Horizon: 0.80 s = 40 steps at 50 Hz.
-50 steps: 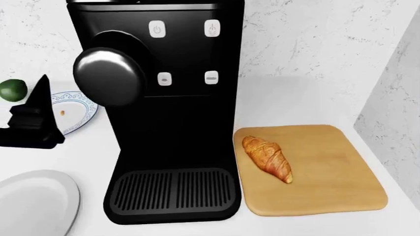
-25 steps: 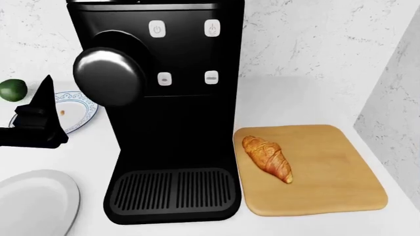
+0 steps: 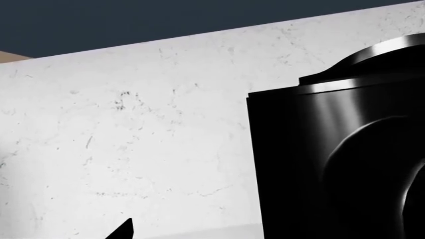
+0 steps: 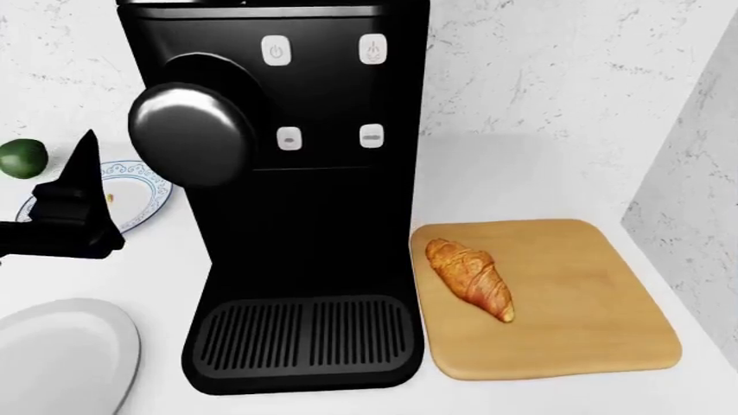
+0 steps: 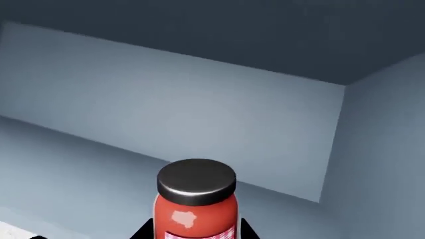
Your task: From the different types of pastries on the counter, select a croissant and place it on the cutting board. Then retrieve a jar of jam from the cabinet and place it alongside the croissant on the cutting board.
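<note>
With the croissant (image 4: 469,279) on the board (image 4: 576,303), jam retrieval is under way. Right fingertips (image 5: 143,232) flank the jar (image 5: 196,204); grip unconfirmed. Next: close, lift clear.

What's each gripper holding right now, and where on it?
Right wrist view: fingers flank the lower body of the jar of jam, below the lid; contact cannot be told. The left gripper appears to hold nothing.

Kitchen: coffee machine (image 4: 294,199), marble backsplash (image 4: 542,69).
</note>
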Motion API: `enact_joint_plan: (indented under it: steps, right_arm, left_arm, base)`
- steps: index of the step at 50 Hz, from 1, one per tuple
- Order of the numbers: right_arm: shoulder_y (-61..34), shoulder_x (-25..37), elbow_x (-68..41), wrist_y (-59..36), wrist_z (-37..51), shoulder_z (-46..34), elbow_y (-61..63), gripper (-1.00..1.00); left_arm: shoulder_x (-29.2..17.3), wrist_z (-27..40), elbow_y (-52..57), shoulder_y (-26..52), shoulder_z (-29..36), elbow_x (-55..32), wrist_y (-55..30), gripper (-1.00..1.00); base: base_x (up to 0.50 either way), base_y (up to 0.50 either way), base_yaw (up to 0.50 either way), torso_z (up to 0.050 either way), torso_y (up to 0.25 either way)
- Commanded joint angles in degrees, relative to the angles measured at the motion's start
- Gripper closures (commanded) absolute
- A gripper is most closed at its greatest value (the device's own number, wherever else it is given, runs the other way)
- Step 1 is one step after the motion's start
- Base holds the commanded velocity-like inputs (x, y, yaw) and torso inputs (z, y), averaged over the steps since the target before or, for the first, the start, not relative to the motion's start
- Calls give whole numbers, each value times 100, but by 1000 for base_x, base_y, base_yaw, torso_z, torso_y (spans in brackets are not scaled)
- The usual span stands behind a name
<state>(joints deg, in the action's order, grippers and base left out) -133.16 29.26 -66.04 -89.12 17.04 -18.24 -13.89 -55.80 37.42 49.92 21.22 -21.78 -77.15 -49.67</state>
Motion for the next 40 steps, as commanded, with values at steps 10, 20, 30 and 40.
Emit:
enact_joint_plan:
  steps: [10, 20, 30, 40]
  right_arm:
    - [2, 1393, -3066, 31, 2442, -653, 594, 100]
    - [572, 2008, -4463, 380, 3533, -775, 1041, 100]
    - [1632, 2666, -5080, 976, 3719, -364, 2014, 100]
    - [3114, 3215, -5111, 1548, 3440, 360, 3036, 100]
  left_arm:
    - [-23, 110, -7, 201, 214, -50, 0, -100]
    - [-29, 120, 4, 189, 229, -57, 10, -100]
    - [-28, 113, -11, 155, 219, -37, 27, -100]
    - [-33, 96, 6, 54, 159, 29, 43, -100]
  base:
    - [0, 0, 0, 0, 0]
    - [0, 0, 0, 0, 0]
    - [0, 0, 0, 0, 2]
    - [0, 0, 0, 0, 0]
